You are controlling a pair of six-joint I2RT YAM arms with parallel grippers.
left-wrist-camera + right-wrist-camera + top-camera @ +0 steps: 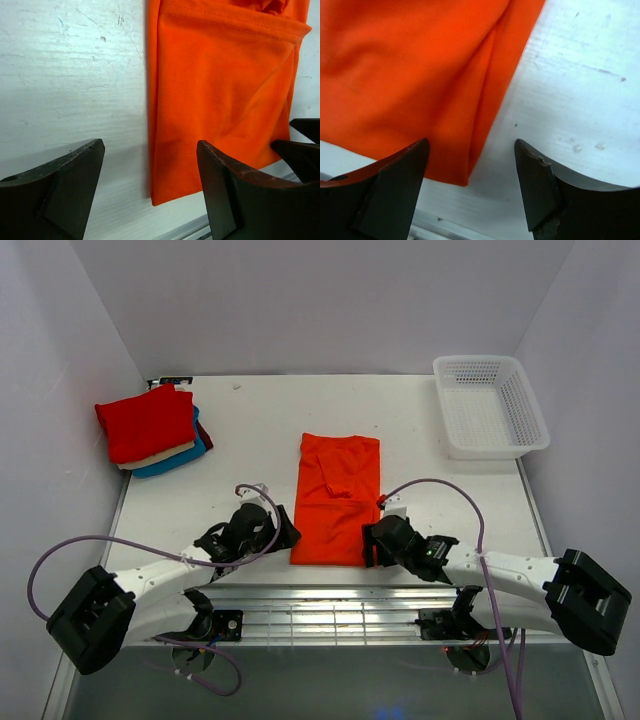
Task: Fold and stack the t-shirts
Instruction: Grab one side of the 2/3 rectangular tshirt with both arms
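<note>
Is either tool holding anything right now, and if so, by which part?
Nothing is held: the left tool and the right tool stand open at the near corners of the orange t-shirt.

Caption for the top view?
Left gripper and right gripper, open, flank the orange t-shirt at its near edge; folded stack far left.

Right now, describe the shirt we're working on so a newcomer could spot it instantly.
On the white table, look at the near edge between the left gripper and right gripper. The orange t-shirt lies there as a long flat strip. Unlike the red-topped stack far left, it lies alone and is longer.
</note>
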